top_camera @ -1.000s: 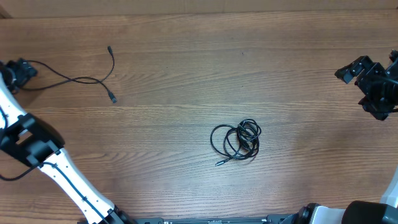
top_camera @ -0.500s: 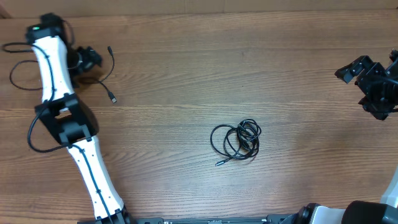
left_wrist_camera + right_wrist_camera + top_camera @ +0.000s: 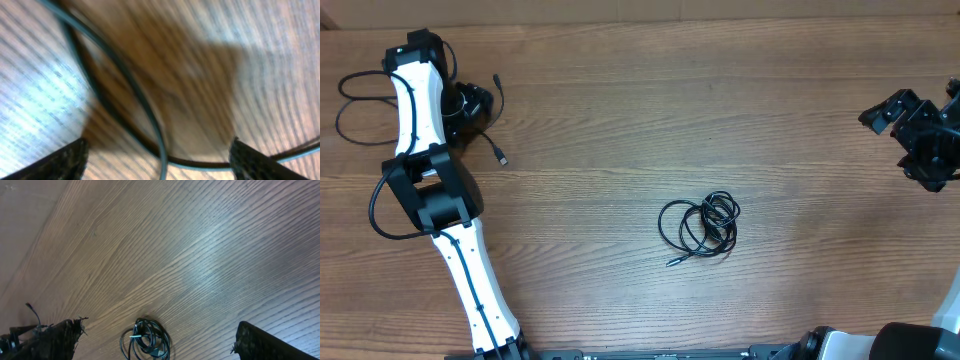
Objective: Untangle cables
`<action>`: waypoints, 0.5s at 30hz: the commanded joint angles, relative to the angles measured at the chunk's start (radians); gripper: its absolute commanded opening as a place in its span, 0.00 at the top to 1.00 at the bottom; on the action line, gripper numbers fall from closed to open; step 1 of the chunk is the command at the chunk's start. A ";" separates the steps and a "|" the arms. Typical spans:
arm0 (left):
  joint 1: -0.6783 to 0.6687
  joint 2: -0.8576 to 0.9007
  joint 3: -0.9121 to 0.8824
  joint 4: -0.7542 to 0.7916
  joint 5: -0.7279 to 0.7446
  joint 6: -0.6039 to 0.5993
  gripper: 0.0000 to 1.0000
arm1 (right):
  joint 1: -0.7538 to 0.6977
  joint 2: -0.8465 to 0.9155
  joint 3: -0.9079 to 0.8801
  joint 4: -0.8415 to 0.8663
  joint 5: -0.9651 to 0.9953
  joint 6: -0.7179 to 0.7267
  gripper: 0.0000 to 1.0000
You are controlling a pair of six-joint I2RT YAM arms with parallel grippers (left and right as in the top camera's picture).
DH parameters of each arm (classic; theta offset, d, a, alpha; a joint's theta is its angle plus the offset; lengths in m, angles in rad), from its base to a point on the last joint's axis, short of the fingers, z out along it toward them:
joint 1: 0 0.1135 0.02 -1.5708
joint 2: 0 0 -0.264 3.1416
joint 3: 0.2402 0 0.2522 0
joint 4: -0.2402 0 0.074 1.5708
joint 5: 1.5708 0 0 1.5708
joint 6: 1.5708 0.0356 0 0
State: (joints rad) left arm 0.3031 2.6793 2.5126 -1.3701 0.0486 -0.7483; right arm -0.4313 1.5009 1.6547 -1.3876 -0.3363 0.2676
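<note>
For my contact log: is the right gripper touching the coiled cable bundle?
Apart. The overhead view shows bare table between the right gripper and the coiled cable bundle.

Overhead top-down, right wrist oblique: same cable (image 3: pixel 700 228)

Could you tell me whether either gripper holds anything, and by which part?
Nothing is held. The left gripper is open over the loose cable; the right gripper is open, empty.
</note>
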 commanded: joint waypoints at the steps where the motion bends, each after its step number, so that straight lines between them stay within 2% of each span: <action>1: 0.028 0.016 -0.064 0.022 -0.015 -0.039 0.21 | 0.005 -0.006 0.000 0.006 0.005 -0.008 0.00; 8: 0.029 0.016 -0.112 0.064 -0.080 -0.053 0.48 | 0.005 -0.006 0.000 0.006 0.005 -0.008 0.00; 10: 0.028 0.016 -0.113 0.071 -0.081 -0.053 0.61 | 0.005 -0.006 0.000 0.006 0.005 -0.008 0.00; 11: 0.028 0.016 -0.113 0.078 -0.082 -0.053 0.73 | 0.005 -0.006 0.000 0.006 0.005 -0.008 0.00; 14: 0.028 0.016 -0.113 0.106 -0.080 -0.054 0.89 | 0.005 -0.006 0.000 0.007 0.005 -0.008 0.00; 15: 0.028 0.016 -0.113 0.122 -0.077 -0.053 0.92 | 0.005 -0.006 0.000 0.007 0.005 -0.008 0.00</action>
State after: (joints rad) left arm 0.3237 2.6469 2.4405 -1.2896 -0.0269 -0.7902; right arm -0.4313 1.5009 1.6547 -1.3849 -0.3355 0.2676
